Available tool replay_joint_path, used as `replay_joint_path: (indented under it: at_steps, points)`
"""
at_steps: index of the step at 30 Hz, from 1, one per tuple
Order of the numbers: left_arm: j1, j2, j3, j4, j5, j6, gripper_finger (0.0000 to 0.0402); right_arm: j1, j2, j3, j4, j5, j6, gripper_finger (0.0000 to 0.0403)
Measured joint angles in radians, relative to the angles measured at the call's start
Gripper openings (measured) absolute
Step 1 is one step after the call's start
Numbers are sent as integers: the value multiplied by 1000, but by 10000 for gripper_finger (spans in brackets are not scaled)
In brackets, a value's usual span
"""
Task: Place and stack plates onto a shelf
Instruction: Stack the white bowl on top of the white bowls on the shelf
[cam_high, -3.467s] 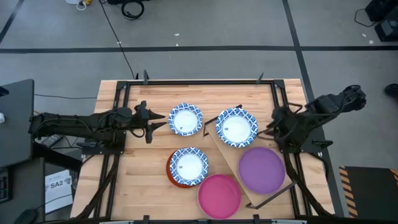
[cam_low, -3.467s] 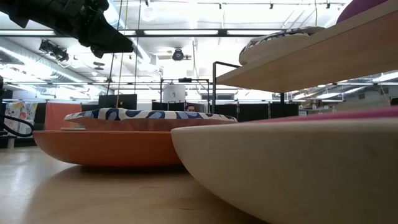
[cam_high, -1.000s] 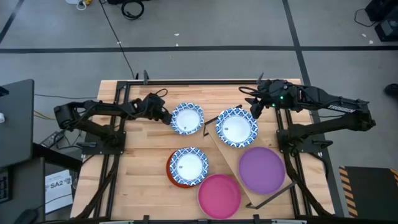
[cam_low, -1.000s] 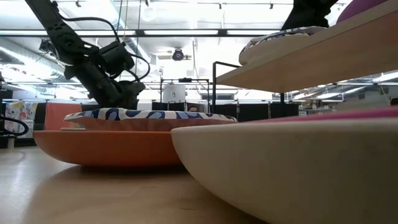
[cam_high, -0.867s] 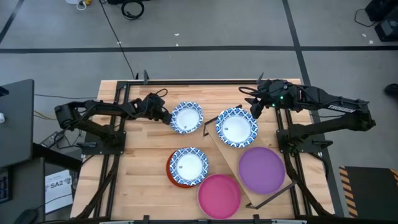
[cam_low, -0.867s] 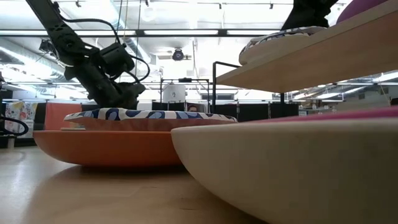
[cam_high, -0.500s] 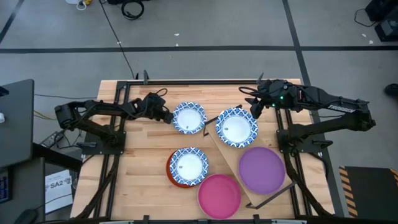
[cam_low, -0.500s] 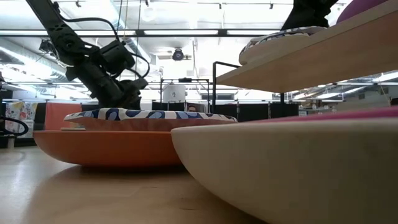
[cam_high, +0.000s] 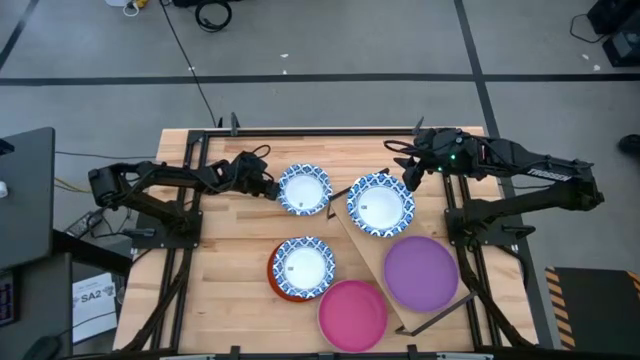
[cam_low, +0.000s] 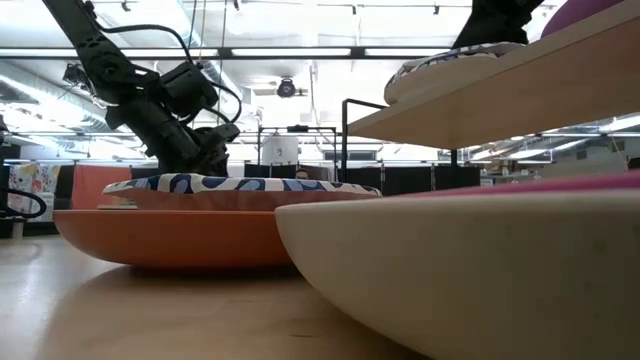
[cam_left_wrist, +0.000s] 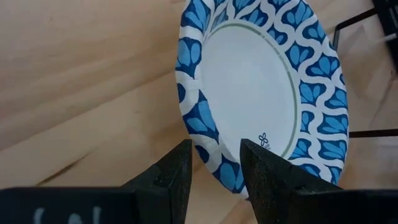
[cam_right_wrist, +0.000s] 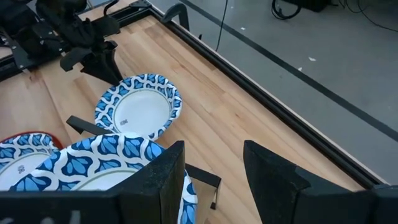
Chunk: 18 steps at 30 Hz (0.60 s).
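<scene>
My left gripper (cam_high: 270, 187) is part open around the left rim of a blue-and-white plate (cam_high: 304, 190) on the tabletop. My right gripper (cam_high: 408, 178) is open, standing at the far right rim of a second blue-and-white plate (cam_high: 380, 203) without touching it. That plate lies on the far end of the light-wood shelf (cam_high: 362, 243), and the purple plate (cam_high: 421, 270) lies on its near end. The third blue-and-white plate (cam_high: 303, 265) sits in the orange-red plate (cam_high: 279, 288). The pink plate (cam_high: 352, 313) lies on the table, near edge. My left gripper (cam_left_wrist: 214, 149) has the plate's patterned rim (cam_left_wrist: 211, 163) between its two fingers, one finger (cam_left_wrist: 174, 171) at the outer edge and the other (cam_left_wrist: 264, 171) over the inside of the plate. The fingers come from the table's left, slanting down. The plate lies flat on the wood.
Black shelf legs (cam_high: 340, 190) stand between the plate at my left gripper and the shelf. A black metal frame (cam_high: 320, 131) runs along the table's far edge. Bare wood (cam_high: 225, 290) lies left of the stacked plates.
My left gripper has edged a little toward the table's right, and the plate in its fingers has slid with it toward the shelf. The right arm has moved across and a little up.
</scene>
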Motion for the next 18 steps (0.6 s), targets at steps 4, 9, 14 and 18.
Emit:
replay_joint_path:
  at_steps: [4,9,14,18]
  points:
    - [-11,0,0,-1,-2,-14,142,0,0,0,1,0,0,170]
    - [-13,0,0,-3,4,-47,142,0,0,0,1,0,0,170]
    - [-13,0,0,-7,5,-66,142,0,0,0,1,0,0,170]
    - [-13,0,0,-9,5,-77,142,0,0,0,1,0,0,170]
